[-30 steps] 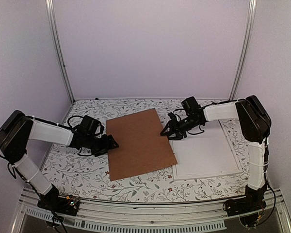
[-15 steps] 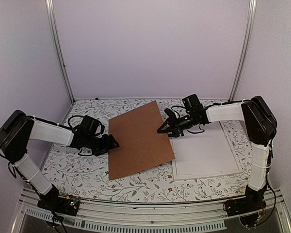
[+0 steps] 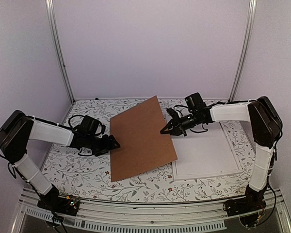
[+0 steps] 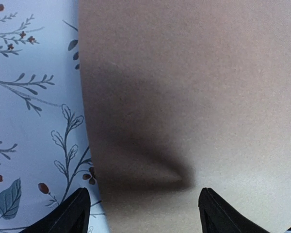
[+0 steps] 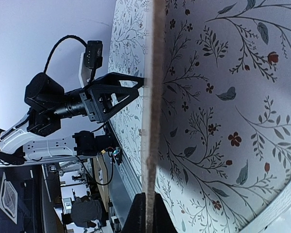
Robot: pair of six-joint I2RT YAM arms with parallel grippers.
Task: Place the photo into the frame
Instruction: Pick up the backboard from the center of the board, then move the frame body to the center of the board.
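A plain brown backing board [image 3: 138, 138] is tilted, its right edge lifted and its left edge low on the table. My right gripper [image 3: 166, 130] is shut on the board's right edge; in the right wrist view the fingers [image 5: 146, 213] pinch the thin board edge [image 5: 153, 97]. My left gripper [image 3: 111, 143] is open at the board's left edge, its fingertips wide apart over the board [image 4: 194, 97]. A white-rimmed flat rectangle [image 3: 208, 155], apparently the frame, lies to the right. The photo is out of view.
The table has a floral cloth [image 3: 77, 170]. White walls and metal uprights [image 3: 58, 53] close the back and sides. The left arm [image 5: 102, 97] shows beyond the board in the right wrist view. The white rim [image 5: 281, 208] lies beside the right gripper.
My right gripper has lifted the board's right edge higher, so the board tilts more steeply. The left gripper has stayed at the board's left edge.
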